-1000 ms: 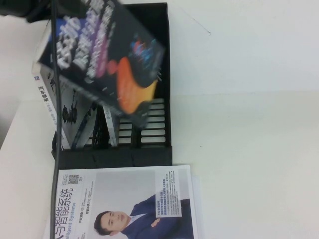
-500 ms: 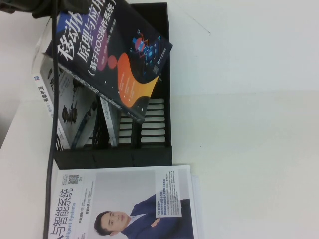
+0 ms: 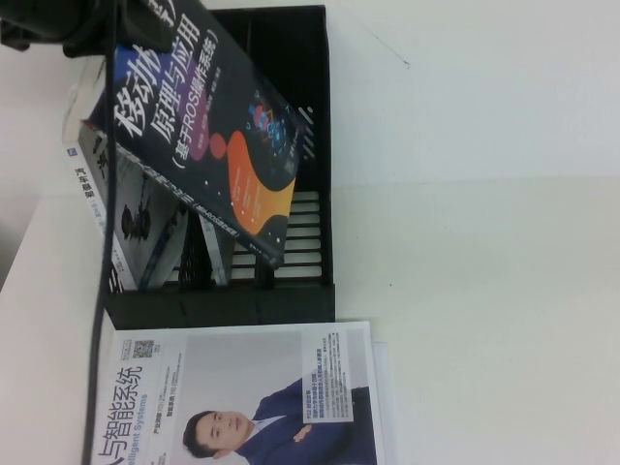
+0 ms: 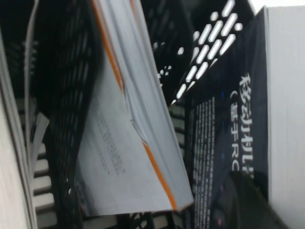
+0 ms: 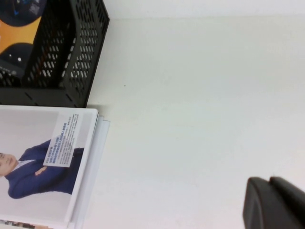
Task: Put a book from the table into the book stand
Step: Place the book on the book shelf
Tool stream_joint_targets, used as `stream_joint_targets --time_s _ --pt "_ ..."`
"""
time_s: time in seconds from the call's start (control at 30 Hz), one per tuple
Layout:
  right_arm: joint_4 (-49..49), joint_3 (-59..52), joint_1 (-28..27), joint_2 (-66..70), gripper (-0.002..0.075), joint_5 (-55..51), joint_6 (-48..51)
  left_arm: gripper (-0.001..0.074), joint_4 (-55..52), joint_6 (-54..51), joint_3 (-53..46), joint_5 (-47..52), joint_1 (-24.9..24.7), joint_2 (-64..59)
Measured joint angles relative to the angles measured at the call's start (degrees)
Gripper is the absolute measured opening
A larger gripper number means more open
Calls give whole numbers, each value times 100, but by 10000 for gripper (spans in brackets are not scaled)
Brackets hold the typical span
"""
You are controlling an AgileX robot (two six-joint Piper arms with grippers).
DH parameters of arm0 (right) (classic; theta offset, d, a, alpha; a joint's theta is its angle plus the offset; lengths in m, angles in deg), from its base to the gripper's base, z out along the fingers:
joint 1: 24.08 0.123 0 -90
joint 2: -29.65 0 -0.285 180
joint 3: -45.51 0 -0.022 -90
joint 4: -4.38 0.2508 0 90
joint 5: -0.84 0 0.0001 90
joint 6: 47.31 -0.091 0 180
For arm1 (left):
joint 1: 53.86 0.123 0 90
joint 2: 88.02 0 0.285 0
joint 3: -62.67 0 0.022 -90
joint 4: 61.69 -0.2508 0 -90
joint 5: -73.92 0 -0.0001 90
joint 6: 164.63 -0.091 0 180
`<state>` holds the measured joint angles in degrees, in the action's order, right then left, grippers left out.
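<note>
The dark navy book (image 3: pixel 223 145) with a white Chinese title and an orange shape hangs tilted over the black book stand (image 3: pixel 312 87), its lower corner inside a slot. My left gripper (image 3: pixel 82 29) at the top left is shut on the book's upper end. In the left wrist view a dark finger (image 4: pixel 243 200) lies on the book's cover (image 4: pixel 228 119), with the stand's slotted walls (image 4: pixel 71 95) beside it. My right gripper (image 5: pixel 271 183) is shut and empty over the bare white table (image 5: pixel 190 95), right of the stand (image 5: pixel 76 47).
A grey book (image 3: pixel 126 223) and a thin one (image 4: pixel 128 143) lean in the stand's left slots. The pale book with a suited man (image 3: pixel 242 397) lies flat in front of the stand and also shows in the right wrist view (image 5: pixel 43 162). White table (image 3: pixel 484 252) stretches to the right.
The dark book has tipped steeper and sunk a little lower and to the left into the stand, still held by my left gripper. The right arm has shifted and turned a little.
</note>
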<state>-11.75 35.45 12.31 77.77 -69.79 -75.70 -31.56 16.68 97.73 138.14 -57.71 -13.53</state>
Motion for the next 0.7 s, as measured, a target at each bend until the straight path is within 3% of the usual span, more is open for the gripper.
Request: stream_joint_targets --time_s 0.23,0.47,0.7 --pt "-55 0 0 0 -1 0 0 118 -145 243 13 -351 -268 -427" --pt "-69 0 0 0 -1 0 0 117 -1175 932 13 -670 -852 -765" --pt "-69 0 0 0 -1 0 0 117 -1638 1323 13 -950 -1135 -1047"
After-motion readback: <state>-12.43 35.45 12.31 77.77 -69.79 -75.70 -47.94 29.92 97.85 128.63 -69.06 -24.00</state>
